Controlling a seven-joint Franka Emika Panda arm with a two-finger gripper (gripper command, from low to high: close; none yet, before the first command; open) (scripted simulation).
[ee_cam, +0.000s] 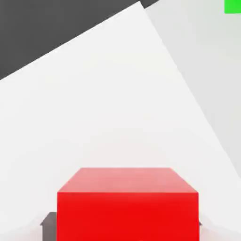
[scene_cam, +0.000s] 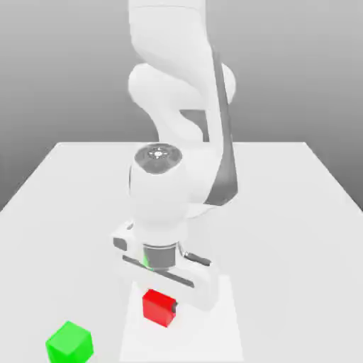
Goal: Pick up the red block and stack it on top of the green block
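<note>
The pincer (ee_cam: 124, 227) is narrowed onto the red block (scene_cam: 157, 309), its fingers against two opposite sides. The green block (scene_cam: 69, 344) sits on the bench (scene_cam: 283, 227), apart from the red block, toward the exterior view's left. A white square (scene_cam: 213, 333) lies beneath the red block.

Views partly obstructed around the red block (scene_cam: 159, 308)
Exterior view: green block (scene_cam: 69, 343) cropped by the lower edge, to the left of the red block. Hand view: red block's near part cropped; green block, beyond it, mostly outside the frame.
</note>
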